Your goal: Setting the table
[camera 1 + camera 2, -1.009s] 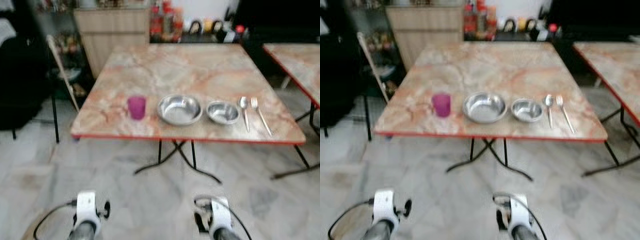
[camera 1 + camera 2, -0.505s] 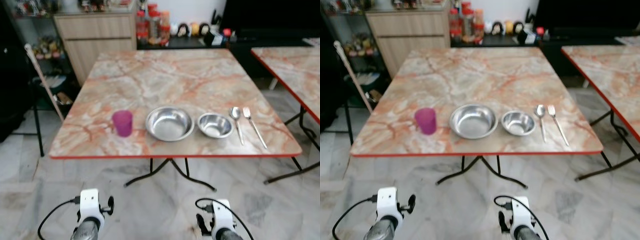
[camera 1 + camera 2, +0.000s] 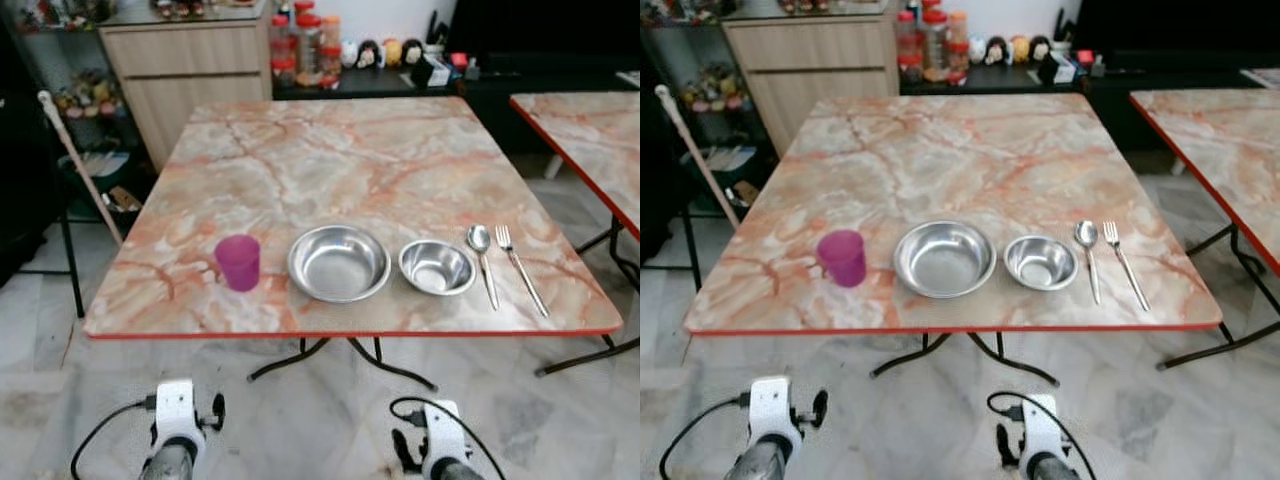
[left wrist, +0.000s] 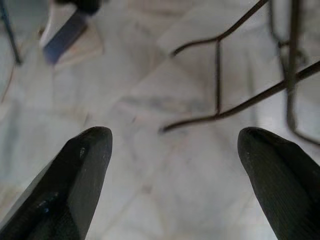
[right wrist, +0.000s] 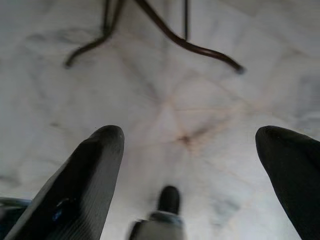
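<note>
1. The table (image 3: 330, 150), marble-patterned with a red edge, sits larger and lower in the head views than a second ago, and the blur has cleared. The whole picture has shifted, so the camera has come nearer; the tableware itself has not moved. I judge the approach almost done, with no item handled yet.

2. The big steel bowl (image 3: 339, 262) stands near the table's front edge, well ahead of and above both sets of fingers, roughly between the two arms.

3. The small steel bowl (image 3: 436, 266) lies just beside it, on the right gripper's side.

4. The purple cup (image 3: 238, 262) stands upright on the other side of the big bowl, ahead of the left gripper's reach line.

5. The fork (image 3: 521, 268) and spoon (image 3: 484, 262) lie side by side, apart from each other, beyond the small bowl and furthest out past the right fingers.

6. The left gripper (image 4: 172, 182) hangs low over the floor, fingers (image 4: 75, 180) spread wide and empty, the table's legs ahead of them.

7. The right gripper (image 5: 200, 180) likewise hangs low, fingers (image 5: 85, 175) spread wide with nothing between them.

8. Both arms would need raising to table height before any piece could be reached.
</note>
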Robot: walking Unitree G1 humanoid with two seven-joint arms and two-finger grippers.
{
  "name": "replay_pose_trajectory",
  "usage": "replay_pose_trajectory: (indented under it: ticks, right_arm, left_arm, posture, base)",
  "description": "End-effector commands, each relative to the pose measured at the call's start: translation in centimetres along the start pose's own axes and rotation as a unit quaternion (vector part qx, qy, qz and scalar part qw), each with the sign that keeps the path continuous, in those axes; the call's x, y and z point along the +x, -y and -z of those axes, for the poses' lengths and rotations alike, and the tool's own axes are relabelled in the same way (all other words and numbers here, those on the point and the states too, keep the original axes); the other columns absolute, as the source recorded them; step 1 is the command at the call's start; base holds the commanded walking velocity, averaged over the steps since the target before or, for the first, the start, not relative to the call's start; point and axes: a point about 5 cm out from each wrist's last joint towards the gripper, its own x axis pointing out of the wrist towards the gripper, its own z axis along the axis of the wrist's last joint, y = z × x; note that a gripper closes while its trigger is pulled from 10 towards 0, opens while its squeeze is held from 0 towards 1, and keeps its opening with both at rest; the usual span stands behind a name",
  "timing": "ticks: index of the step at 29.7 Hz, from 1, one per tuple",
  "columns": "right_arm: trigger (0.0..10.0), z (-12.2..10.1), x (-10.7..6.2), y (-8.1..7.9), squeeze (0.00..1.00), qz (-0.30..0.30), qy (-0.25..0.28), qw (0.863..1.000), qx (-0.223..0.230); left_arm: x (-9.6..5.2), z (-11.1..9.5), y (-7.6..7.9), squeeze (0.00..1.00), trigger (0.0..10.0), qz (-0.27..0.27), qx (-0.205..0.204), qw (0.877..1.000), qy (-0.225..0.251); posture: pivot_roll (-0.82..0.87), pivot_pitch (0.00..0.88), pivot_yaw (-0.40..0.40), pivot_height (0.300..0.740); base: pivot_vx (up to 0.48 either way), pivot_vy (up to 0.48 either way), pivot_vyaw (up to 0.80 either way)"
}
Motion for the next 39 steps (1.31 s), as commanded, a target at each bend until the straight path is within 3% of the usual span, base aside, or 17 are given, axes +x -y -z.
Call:
replay_pose_trajectory:
  ticks: [1, 5, 8, 9, 13, 19, 25, 26, 30, 39]
  right_arm:
    - [10.0, 0.2, 0.0, -0.2, 0.00, 0.000, -0.003, 1.000, 0.007]
    - [10.0, 0.1, 0.0, -0.2, 0.00, 0.001, -0.002, 1.000, 0.007]
    - [10.0, 0.1, 0.0, -0.1, 0.00, 0.001, -0.003, 1.000, 0.005]
    - [10.0, 0.1, 0.0, -0.2, 0.00, -0.001, -0.004, 1.000, 0.002]
    - [10.0, 0.0, 0.0, -0.3, 0.00, -0.004, -0.005, 1.000, 0.001]
    - [10.0, 0.0, 0.1, -0.6, 0.00, -0.007, -0.004, 1.000, 0.000]
    - [10.0, 0.1, 0.1, -0.5, 0.00, -0.007, -0.005, 1.000, 0.000]
    - [10.0, 0.1, 0.1, -0.5, 0.00, -0.007, -0.005, 1.000, -0.001]
    - [10.0, -0.1, 0.1, -0.6, 0.00, -0.007, -0.003, 1.000, 0.002]
    - [10.0, -0.3, 0.2, -0.6, 0.00, -0.002, -0.001, 1.000, 0.009]
  left_arm:
    - [-1.1, 1.2, -1.2, 0.00, 10.0, -0.022, 0.002, 1.000, -0.009]
    - [-2.1, 0.0, -2.5, 0.00, 10.0, -0.047, -0.002, 0.998, 0.049]
    - [-2.5, -2.1, -3.4, 0.00, 10.0, -0.067, -0.012, 0.992, 0.109]
    - [-2.8, -3.7, -3.7, 0.00, 10.0, -0.073, -0.013, 0.987, 0.144]
    - [-3.3, -5.4, -3.6, 0.00, 10.0, -0.074, -0.008, 0.981, 0.179]
    - [-5.4, -7.1, -3.0, 0.00, 10.0, -0.065, -0.009, 0.976, 0.209]
    - [-5.3, -9.2, -2.1, 0.00, 10.0, -0.049, -0.017, 0.973, 0.225]
    - [-4.2, -10.1, -1.5, 0.00, 10.0, -0.041, -0.019, 0.971, 0.233]
    - [-2.8, -10.9, -0.9, 0.00, 10.0, -0.038, -0.021, 0.972, 0.230]
    - [-1.6, -12.2, 0.2, 0.00, 10.0, -0.015, -0.023, 0.972, 0.235]
  posture:
    - [0.07, 0.035, 0.001, 0.740]
    - [0.09, 0.041, -0.001, 0.740]
    - [0.11, 0.045, -0.006, 0.740]
    - [0.11, 0.046, -0.008, 0.740]
    - [0.12, 0.041, -0.005, 0.740]
    - [0.12, 0.034, 0.002, 0.740]
    - [0.13, 0.032, 0.001, 0.740]
    - [0.14, 0.027, -0.003, 0.740]
    - [0.12, 0.029, -0.004, 0.740]
    - [0.11, 0.038, -0.002, 0.740]
  base:
    - [0.000, 0.000, 0.00]
    - [0.000, 0.000, 0.00]
    - [0.000, 0.000, 0.00]
    - [0.000, 0.000, 0.00]
    - [0.000, 0.000, 0.00]
    - [0.000, 0.000, 0.00]
    - [0.000, 0.000, 0.00]
    - [0.000, 0.000, 0.00]
    - [0.000, -0.067, 0.00]
    - [0.000, -0.360, 0.00]
